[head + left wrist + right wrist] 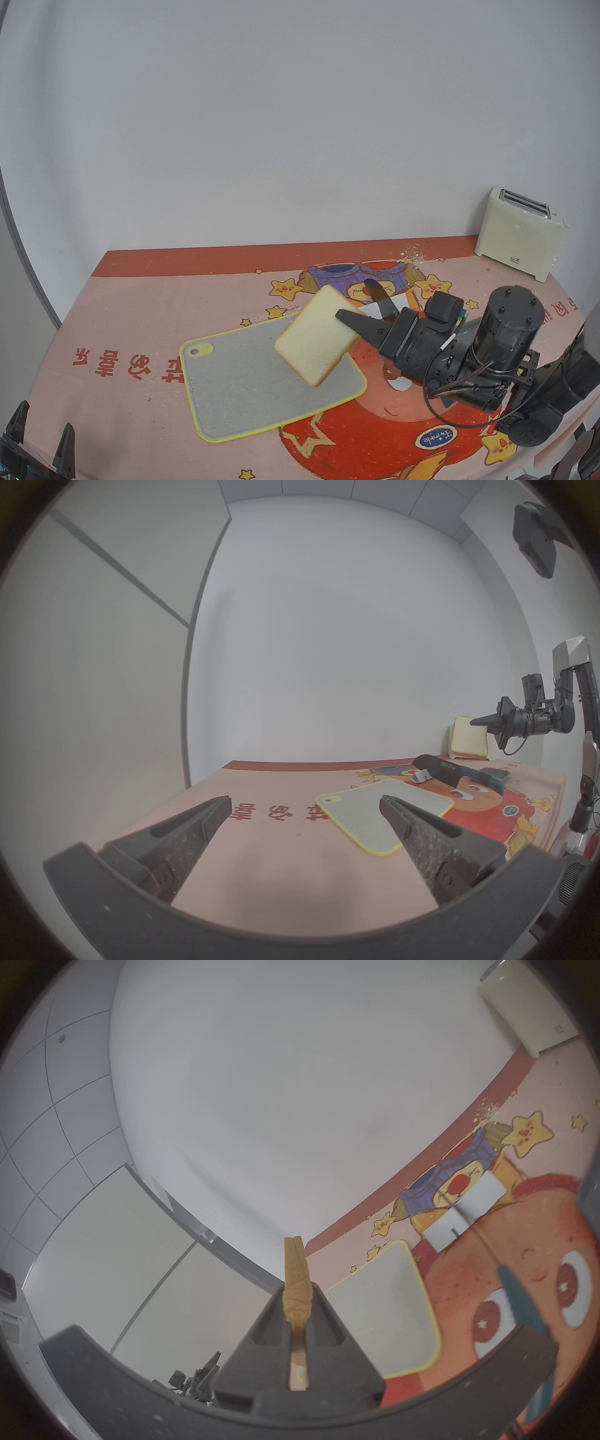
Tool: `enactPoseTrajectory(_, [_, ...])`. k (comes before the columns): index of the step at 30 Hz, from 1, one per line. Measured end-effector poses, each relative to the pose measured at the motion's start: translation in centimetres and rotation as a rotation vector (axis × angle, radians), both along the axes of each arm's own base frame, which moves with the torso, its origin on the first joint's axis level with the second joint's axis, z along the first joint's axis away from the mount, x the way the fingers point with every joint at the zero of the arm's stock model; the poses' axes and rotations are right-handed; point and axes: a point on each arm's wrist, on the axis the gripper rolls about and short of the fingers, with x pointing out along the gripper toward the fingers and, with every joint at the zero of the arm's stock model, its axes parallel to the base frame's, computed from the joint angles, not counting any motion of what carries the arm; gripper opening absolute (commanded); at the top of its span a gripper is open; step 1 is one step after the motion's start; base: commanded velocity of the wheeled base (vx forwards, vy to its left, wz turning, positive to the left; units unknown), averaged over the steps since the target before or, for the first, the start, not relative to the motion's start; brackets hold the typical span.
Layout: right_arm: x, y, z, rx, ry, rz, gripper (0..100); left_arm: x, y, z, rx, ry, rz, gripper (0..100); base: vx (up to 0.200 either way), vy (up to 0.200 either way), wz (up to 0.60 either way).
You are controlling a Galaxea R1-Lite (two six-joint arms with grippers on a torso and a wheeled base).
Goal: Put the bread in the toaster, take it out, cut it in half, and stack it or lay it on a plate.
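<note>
Bread is the matter at hand, yet the widest thing is the pink table (125,325) with its cartoon print and red back edge, spanning the lower half of the head view. On it, just left of centre, lies a flat grey cutting board with a yellow rim (237,381), one hole at its far left corner. A cream-coloured two-slot toaster (520,240) stands at the table's back corner, at the right edge of the frame, well apart from the board. The square slice of pale bread with a tan crust (315,334) hangs tilted in the air at the centre of the frame, over the board's right end, with the right gripper (347,320) clamped on its right edge; the jaws are pressed onto the flat faces. A knife with a dark blade and teal handle (447,769) lies on the table beside the board, beneath that arm. The left gripper (40,431) sits at the lower left corner, jaws wide apart, holding nothing.
</note>
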Motion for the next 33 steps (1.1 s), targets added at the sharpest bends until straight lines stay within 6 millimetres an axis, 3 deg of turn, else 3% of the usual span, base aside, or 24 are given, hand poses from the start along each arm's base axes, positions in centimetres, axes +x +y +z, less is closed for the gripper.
enactPoseTrajectory(9, [0.0,2.7,-0.6,0.145,0.038,-0.076,0,0.0,0.0,0.0,0.001,0.0,0.0,100,0.0,0.0,0.0])
enactPoseTrajectory(27, [0.7,5.4,-7.5,0.044,0.111,-0.169,0,0.0,0.0,0.0,0.003,0.0,0.0,100,0.0,0.0,0.0])
enactPoseTrajectory(33, [0.7,5.6,-8.5,0.024,0.123,-0.168,0,0.0,0.0,0.0,0.002,0.0,-0.001,100,0.0,0.0,0.0])
